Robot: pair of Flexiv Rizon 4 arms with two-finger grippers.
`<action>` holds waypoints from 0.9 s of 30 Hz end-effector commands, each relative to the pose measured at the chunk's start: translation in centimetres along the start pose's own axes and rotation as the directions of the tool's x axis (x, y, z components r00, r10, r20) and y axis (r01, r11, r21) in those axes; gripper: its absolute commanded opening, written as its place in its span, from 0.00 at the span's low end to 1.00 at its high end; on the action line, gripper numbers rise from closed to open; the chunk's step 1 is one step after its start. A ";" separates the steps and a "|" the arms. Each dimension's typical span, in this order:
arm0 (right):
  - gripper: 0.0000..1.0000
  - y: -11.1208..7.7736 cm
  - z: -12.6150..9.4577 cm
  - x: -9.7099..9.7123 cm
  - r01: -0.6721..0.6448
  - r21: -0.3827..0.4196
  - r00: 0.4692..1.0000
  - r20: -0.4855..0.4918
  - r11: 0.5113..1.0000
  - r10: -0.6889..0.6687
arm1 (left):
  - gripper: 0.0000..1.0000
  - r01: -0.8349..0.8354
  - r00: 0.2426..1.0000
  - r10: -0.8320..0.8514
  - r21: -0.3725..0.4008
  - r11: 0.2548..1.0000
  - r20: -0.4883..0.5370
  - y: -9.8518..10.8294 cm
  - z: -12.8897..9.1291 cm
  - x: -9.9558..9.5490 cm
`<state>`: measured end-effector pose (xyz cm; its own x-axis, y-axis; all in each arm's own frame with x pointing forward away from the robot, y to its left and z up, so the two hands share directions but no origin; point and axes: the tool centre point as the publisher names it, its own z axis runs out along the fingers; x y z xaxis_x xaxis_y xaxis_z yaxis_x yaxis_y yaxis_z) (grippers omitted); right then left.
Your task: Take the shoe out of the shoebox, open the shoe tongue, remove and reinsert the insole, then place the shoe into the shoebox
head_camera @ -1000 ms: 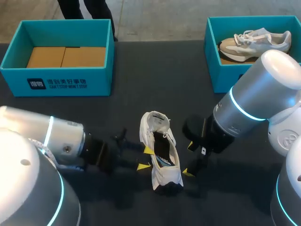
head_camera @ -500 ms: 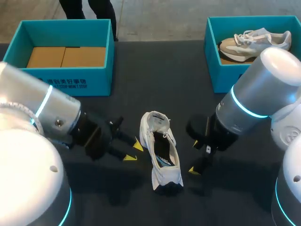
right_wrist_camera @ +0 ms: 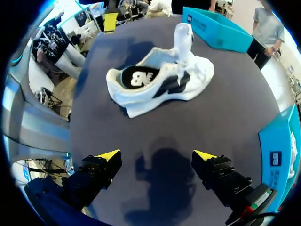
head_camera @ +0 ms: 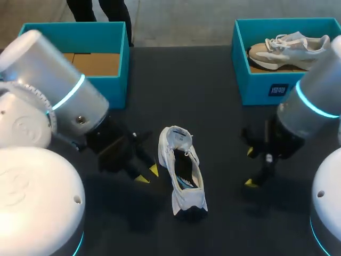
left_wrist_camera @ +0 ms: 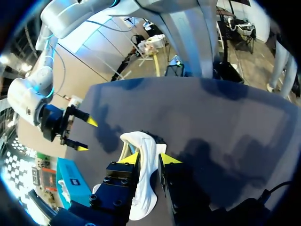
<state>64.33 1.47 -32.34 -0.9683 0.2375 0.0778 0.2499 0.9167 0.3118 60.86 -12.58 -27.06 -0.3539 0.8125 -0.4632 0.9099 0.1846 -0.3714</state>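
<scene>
Between the two arms, mid-table, the white shoe (head_camera: 182, 172) sits sole-down. Left gripper (head_camera: 147, 175), just left of it, stands part open, and right gripper (head_camera: 249, 167), well to its right, wide open, both empty. Probably light, with a soft upper; pinch the firmer heel collar.

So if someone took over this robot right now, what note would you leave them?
Both grippers are open and empty: left gripper just beside the white shoe, right gripper further off.
Shoe is out, on the table between them, insole inside.
Left shoebox holds no shoe; right shoebox holds another shoe.
To do: box the shoe. Insole step unclear.
</scene>
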 end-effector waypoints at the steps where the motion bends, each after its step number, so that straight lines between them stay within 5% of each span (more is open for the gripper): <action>1: 1.00 -2.9 -4.8 0.0 -0.007 -0.002 1.000 0.011 1.000 0.007 | 0.26 -0.011 0.942 0.006 -0.011 1.000 -0.337 0.4 0.5 -1.0; 11: 1.00 -4.6 -6.4 -1.0 0.033 0.007 0.999 -0.025 0.999 -0.033 | 0.20 -0.068 0.848 0.032 -0.049 0.996 -0.530 1.0 0.8 -3.3; 13: 1.00 -4.6 -6.4 -1.0 0.033 0.007 0.999 -0.025 0.999 -0.033 | 0.00 -0.085 0.853 0.028 -0.086 0.993 -0.521 1.3 0.9 -3.7; 27: 1.00 -4.6 -6.4 -1.0 0.033 0.007 0.999 -0.025 0.999 -0.033 | 0.00 -0.085 0.853 0.028 -0.086 0.993 -0.521 1.3 0.9 -3.7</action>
<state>64.29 -5.03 -27.75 -0.9759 0.1965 0.0948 0.2165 0.9261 0.3089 63.05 -15.48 -26.61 -0.1924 0.9761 -0.1009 0.9519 0.1607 -0.2609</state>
